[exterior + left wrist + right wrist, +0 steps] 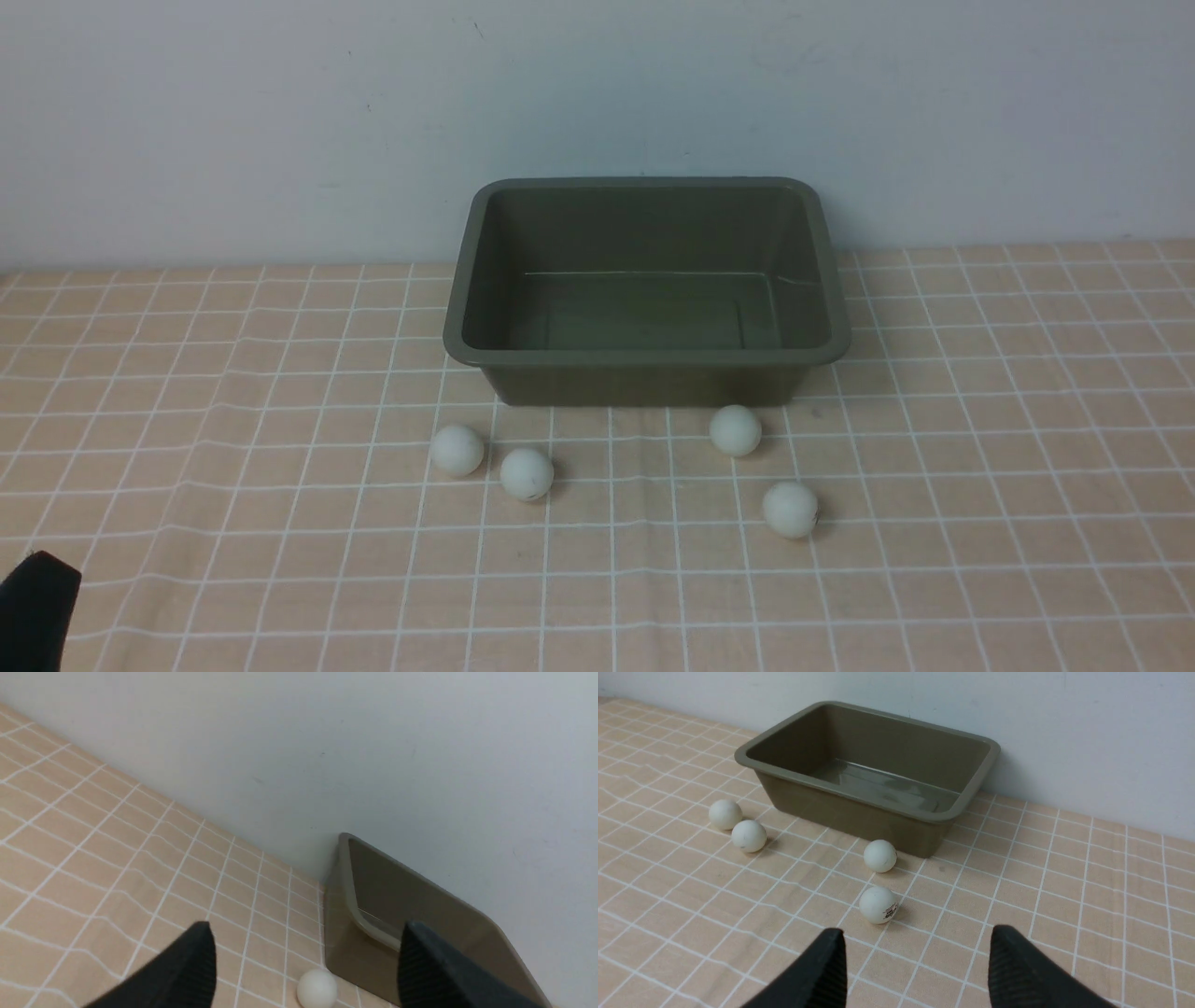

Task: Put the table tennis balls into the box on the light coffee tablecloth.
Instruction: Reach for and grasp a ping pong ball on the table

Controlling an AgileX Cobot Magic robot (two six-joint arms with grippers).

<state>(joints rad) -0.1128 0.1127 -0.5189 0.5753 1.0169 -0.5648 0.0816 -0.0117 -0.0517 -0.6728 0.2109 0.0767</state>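
Several white table tennis balls lie on the light coffee tablecloth (980, 467) in front of the box (644, 357): two to the left (456, 451) (527, 474) and two to the right (735, 430) (790, 510). The dark olive-grey box holds nothing. My left gripper (307, 927) is open and empty, with one ball (316, 988) and the box's corner (345, 933) ahead of it. My right gripper (917, 933) is open and empty, well above the nearest ball (877, 905). The right gripper does not show in the front view.
A pale wall stands right behind the box (859, 795). A black piece of my left arm (37, 611) shows at the front view's lower left corner. The cloth is slightly creased at the left.
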